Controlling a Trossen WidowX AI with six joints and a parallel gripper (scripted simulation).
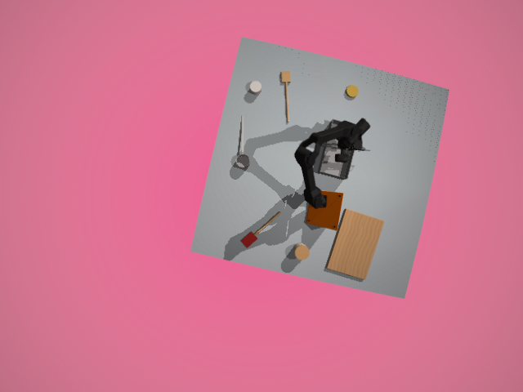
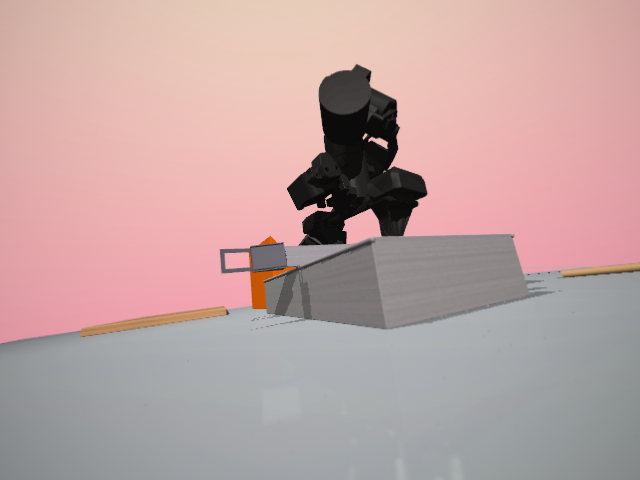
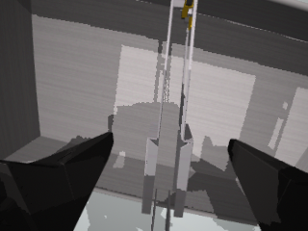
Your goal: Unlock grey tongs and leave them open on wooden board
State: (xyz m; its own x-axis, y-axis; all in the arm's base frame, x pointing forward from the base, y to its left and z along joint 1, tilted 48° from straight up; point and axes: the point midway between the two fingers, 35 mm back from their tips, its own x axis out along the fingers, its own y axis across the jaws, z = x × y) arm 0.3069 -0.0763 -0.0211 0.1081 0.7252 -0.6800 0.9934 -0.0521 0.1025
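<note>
The grey tongs [image 2: 267, 257] [image 3: 150, 161] rest across the roasting tin [image 1: 332, 175] [image 2: 444, 281] [image 3: 16, 82], their two arms close together and nearly parallel. In the wrist view they run from the top edge to the bottom, with small yellow parts between the arms near the top. My gripper [image 3: 169, 141] is open and empty, pointing down over the tin, one finger to each side of the tongs with a gap on both sides. In the top view the arm hides most of the tongs. The wooden board [image 1: 356, 244] [image 2: 155, 320] lies flat, with nothing on it.
An orange block [image 1: 331, 212] [image 2: 258, 291] under the arm's base stands between the tin and the board. A tan round object [image 1: 301, 251] and a red-headed tool [image 1: 249, 239] lie beyond it. A yellow disc [image 1: 351, 91] and a wooden spatula [image 1: 285, 77] are past the tin.
</note>
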